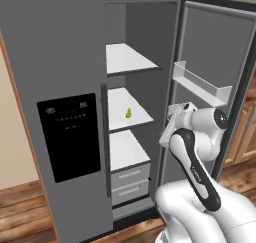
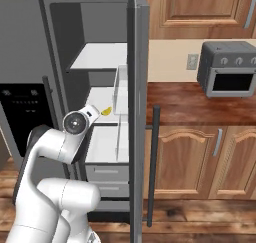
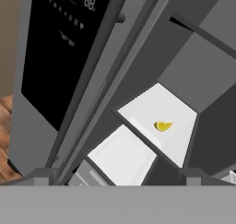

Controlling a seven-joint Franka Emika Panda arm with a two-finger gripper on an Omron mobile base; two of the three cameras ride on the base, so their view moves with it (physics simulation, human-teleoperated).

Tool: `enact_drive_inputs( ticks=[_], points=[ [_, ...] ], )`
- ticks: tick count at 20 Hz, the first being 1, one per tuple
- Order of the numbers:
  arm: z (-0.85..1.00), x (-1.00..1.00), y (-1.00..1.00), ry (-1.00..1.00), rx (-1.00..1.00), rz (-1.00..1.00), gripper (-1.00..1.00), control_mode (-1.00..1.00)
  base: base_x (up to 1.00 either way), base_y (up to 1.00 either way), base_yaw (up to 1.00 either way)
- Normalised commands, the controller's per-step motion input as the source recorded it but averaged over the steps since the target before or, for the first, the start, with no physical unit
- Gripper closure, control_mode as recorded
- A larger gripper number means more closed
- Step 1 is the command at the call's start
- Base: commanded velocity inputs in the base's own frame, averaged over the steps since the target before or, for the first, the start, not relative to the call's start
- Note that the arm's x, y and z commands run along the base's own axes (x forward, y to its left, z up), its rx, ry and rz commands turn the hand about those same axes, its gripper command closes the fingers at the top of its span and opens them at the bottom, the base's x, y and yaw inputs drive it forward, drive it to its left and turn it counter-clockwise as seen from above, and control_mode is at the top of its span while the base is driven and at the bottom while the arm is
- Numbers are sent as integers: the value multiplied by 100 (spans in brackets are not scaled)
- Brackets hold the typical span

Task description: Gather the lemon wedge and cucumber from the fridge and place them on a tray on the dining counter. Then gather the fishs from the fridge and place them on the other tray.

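Observation:
A small yellow lemon wedge [image 1: 128, 113] lies alone on the middle white shelf [image 1: 142, 118] of the open fridge; it shows too as the lemon wedge [image 2: 106, 110] and the lemon wedge [image 3: 162, 125]. My gripper [image 3: 117, 176] hangs in front of the fridge opening, well short of the wedge and pointing towards it. Its two dark fingertips [image 3: 44, 174] stand far apart with nothing between them, so it is open. The cucumber, the fish and the trays are out of view.
The fridge's right door [image 1: 212, 52] stands wide open with a clear door bin [image 1: 202, 84]. The left door with its black dispenser panel [image 1: 70, 134] is closed. Two drawers [image 1: 129, 179] sit below the shelves. A toaster oven [image 2: 227, 69] stands on the wooden counter [image 2: 200, 104].

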Motion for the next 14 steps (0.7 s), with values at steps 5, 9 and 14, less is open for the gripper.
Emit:
enact_drive_inputs(
  ticks=[5,9,14],
  points=[
    [0,0,0,0,0,0,-100,100,0,0,0],
    [0,1,10,4,0,-1,-100,-100,0,0,0],
    [0,18,29,4,0,-6,-100,-100,0,0,0]
  ],
)
